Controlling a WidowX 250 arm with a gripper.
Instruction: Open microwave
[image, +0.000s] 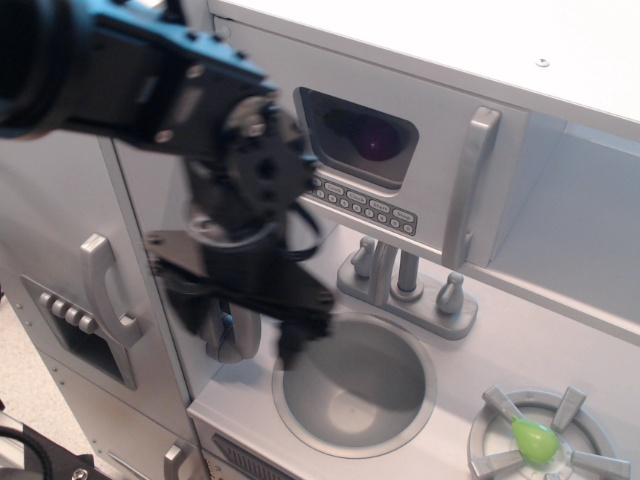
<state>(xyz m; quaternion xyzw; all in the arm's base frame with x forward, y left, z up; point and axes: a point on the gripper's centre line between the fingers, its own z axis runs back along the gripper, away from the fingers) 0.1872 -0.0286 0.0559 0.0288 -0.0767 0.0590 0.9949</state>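
Grey and flat-fronted, the microwave (400, 170) sits in the upper middle of the frame, its door flush with the cabinet, dark window at left and tall silver handle (470, 185) at right. Left of it and apart from the handle, the black robot arm (200, 110) reaches in from the upper left, motion-blurred, its wrist bent downward. Its gripper (255, 335) hangs over the left rim of the round sink (355, 385); blur hides whether the fingers are parted.
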